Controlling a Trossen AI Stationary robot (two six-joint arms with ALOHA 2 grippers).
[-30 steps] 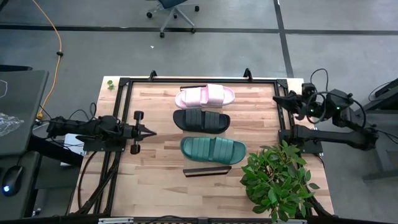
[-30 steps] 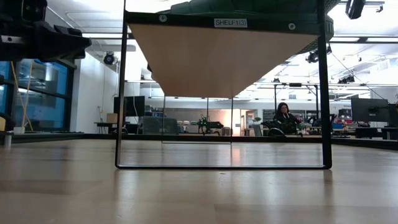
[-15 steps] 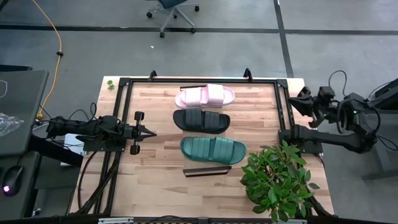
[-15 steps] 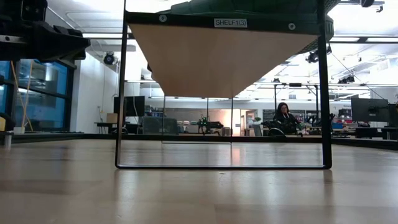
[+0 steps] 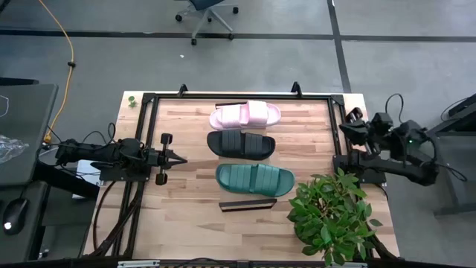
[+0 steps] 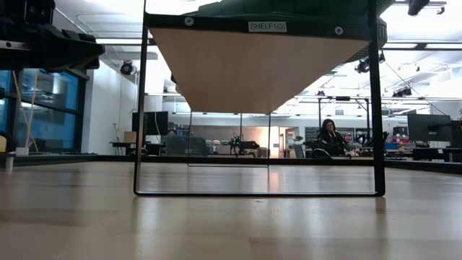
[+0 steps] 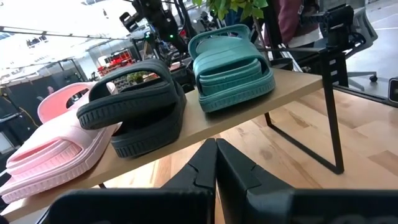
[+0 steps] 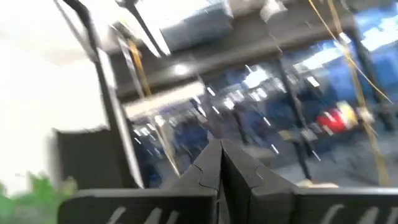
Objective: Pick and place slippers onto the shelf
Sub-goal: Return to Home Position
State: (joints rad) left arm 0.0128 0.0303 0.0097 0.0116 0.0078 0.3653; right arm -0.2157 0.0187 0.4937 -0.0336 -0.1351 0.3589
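We see all three slippers lying on the shelf (image 5: 249,161), which runs down the middle of the high view: the pink slipper (image 5: 245,115) is toward the top, the black slipper (image 5: 240,144) is under it, and the teal green slipper (image 5: 255,179) is the lowest. So we judge that the placing is done and that only bringing the arms to their rest pose is left. The left pincer (image 5: 181,158) stands at the left centre of the frame, pointing to the shelf but well apart from it. In its wrist view its fingers are pressed together with nothing between them. The right pincer (image 5: 348,125) is at the upper right of the frame, at the edge of the table (image 5: 186,216) and higher in the picture than the potted plant (image 5: 331,216). Its wrist view shows its fingers together and empty, and looks into the room. To finish well, we think the right arm should fold in slowly, without brushing the plant leaves or the dark frame (image 5: 193,95) that goes round the table. No arm should pass low over the shelf, because a light touch could push a slipper off.
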